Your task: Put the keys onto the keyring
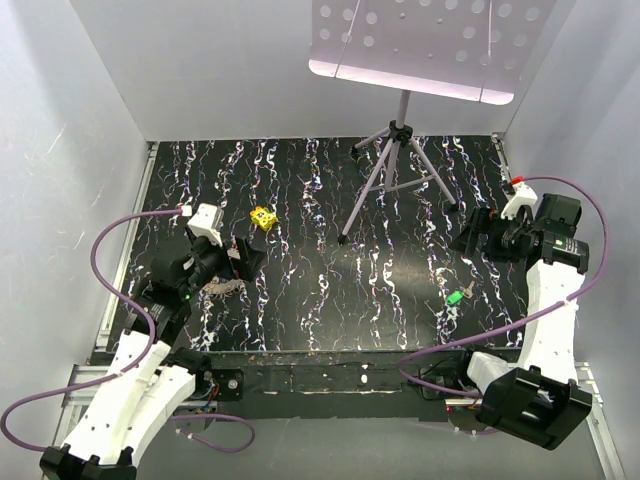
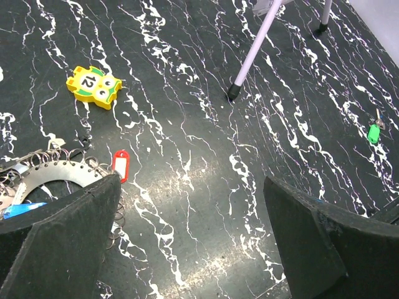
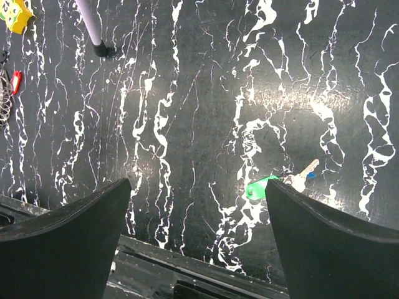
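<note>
A silvery keyring with several small rings and a red-headed key lies by my left finger; a blue piece shows at its left. From the top it is a pale heap. A green-headed key with a silver blade lies alone beside my right finger, and also shows in the top view and the left wrist view. My left gripper is open and empty just right of the keyring. My right gripper is open and empty, above and behind the green key.
A yellow block marked N lies behind the keyring. A grey tripod holding a perforated white panel stands at the back middle, one foot nearest. The table's front edge is nearer me than my right gripper.
</note>
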{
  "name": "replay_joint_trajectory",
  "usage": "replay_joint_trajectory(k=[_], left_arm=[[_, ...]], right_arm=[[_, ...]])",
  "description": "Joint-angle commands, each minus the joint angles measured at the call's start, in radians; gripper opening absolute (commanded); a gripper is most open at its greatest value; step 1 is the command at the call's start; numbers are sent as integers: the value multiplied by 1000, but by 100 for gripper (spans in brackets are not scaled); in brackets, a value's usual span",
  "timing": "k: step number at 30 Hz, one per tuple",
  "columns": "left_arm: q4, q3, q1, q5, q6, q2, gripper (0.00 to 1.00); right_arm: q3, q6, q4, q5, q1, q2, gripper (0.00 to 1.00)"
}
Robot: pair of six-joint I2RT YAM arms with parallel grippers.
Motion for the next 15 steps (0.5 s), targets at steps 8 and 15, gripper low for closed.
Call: replay_joint_trajectory(k=[8, 15], left_arm=[[-22, 32, -4, -32, 18, -26, 99], [-25, 30, -4, -57, 23, -55, 100]], right_arm=[[36, -444, -155, -302, -3, 14, 98], [-24, -1190, -459, -493, -3, -48, 95]])
